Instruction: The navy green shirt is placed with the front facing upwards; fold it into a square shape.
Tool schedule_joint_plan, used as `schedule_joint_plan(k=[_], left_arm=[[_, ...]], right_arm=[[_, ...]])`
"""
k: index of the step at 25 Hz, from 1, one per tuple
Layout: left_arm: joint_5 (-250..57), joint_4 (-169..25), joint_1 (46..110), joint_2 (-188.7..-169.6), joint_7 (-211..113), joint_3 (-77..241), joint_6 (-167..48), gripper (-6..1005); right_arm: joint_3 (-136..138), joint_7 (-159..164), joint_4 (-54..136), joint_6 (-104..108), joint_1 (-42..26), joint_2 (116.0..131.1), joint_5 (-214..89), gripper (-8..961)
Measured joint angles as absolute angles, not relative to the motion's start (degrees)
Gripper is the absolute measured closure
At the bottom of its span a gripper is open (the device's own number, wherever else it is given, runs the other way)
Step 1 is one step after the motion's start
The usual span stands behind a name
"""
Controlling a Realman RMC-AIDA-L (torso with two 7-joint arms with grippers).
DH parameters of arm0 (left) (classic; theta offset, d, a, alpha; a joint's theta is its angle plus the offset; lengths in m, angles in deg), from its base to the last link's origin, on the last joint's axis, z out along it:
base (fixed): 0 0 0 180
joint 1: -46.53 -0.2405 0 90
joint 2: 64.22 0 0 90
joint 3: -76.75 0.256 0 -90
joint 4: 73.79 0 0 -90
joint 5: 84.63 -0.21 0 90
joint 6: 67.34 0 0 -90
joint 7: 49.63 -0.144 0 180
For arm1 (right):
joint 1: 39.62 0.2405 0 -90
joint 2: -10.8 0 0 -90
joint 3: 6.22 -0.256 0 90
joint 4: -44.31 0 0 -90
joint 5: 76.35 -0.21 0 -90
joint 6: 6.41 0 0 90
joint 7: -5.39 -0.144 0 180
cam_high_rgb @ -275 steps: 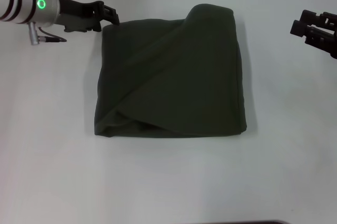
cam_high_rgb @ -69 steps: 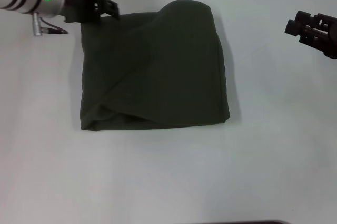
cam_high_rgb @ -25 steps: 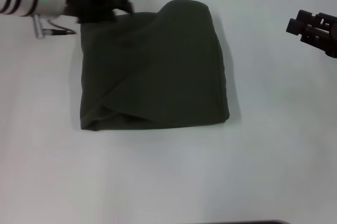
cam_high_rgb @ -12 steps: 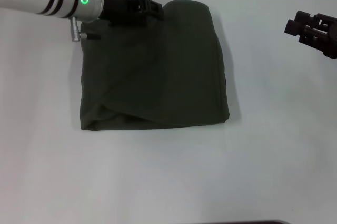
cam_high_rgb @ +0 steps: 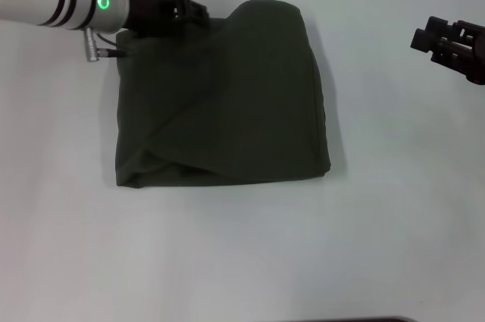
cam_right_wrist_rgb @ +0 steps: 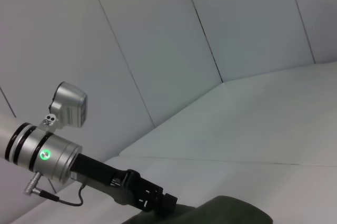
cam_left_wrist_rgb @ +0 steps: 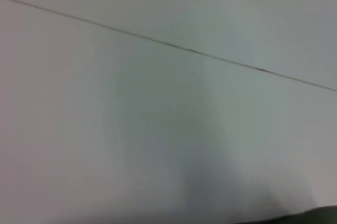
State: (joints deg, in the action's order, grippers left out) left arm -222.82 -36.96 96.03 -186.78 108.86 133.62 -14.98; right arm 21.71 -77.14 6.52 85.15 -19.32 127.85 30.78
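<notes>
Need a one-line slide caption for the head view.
Left gripper at the far edge of the folded navy green shirt on the white table; right gripper parked aside.

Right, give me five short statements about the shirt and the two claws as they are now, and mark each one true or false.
1. The navy green shirt lies folded into a rough square on the table. True.
2. The left claw is at the shirt's far edge, near its far left corner. True.
3. The right claw rests on the shirt. False: it hangs well off to the shirt's right, apart from it.
4. Cream chest letters show on the folded top. False: only plain dark fabric shows.
5. The shirt's far right corner lies flat. False: it humps up in a rounded bulge.
</notes>
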Motion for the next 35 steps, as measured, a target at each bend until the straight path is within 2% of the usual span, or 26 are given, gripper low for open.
schedule_joint_plan(k=[10, 16, 35], left_arm=[[-225.33, -33.92, 95.01, -186.74, 111.24, 131.01, -14.95, 514], [-218.69, -28.71, 92.87, -187.8, 107.76, 131.52, -6.53, 513], [-218.0, -39.98, 99.42, -188.21, 107.19, 137.62, -13.76, 513]], right_arm=[[21.57, -77.29, 6.52, 85.29, -19.36, 127.85, 30.79, 457], [21.39, -77.39, 6.52, 85.47, -19.3, 127.82, 30.78, 457], [21.81, -77.4, 6.52, 84.91, -19.06, 127.7, 30.79, 457]])
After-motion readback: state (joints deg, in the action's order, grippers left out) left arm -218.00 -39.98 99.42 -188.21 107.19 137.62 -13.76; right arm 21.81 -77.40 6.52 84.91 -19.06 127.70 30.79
